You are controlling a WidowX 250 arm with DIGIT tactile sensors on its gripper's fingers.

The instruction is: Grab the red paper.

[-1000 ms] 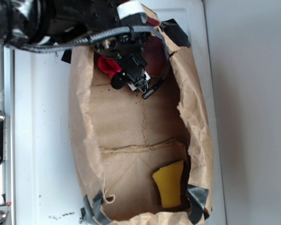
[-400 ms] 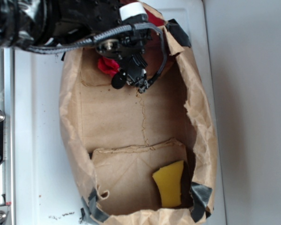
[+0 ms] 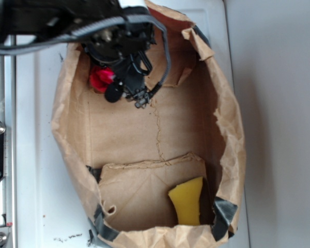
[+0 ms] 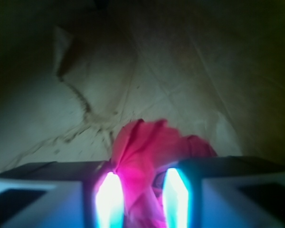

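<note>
The red paper (image 4: 152, 156) sat between the two fingers of the end effector (image 4: 142, 197), in the far left corner of the brown paper bag (image 3: 227, 129).

In the wrist view the wad filled the gap, both bright fingertips (image 4: 109, 199) flanking it, so the end effector looked clenched on it, or nearly; true contact was hard to judge through glare and blur. From the exterior view only a red patch (image 3: 99, 79) showed beside the black arm (image 3: 51, 20), which hid the rest. The yellow wedge (image 3: 187, 202) lay well apart at the bag's opposite end, on the brown paper.

No legible text or labels.
</note>
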